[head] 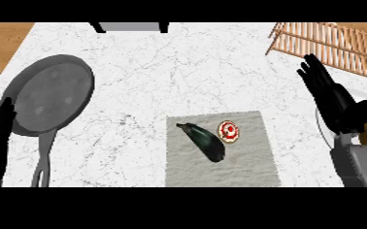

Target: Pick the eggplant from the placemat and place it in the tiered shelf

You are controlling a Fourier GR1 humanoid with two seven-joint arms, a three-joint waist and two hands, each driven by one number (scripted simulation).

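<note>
Two things lie on the grey placemat (247, 167): the dark eggplant (204, 142), slanted across its upper left part, and a small red-and-white round object (228, 130) just beside it. The right hand (331, 97) hovers near the wooden tiered shelf (323, 41), fingers straight and spread, holding nothing. Only a dark sliver of the left hand (6, 121) shows by the frying pan (52, 94); I cannot tell its state. The pick seems not yet begun; next, the right hand must come down over the eggplant.

White marble counter (179, 68) with wooden floor (14, 36) beyond its left edge.
</note>
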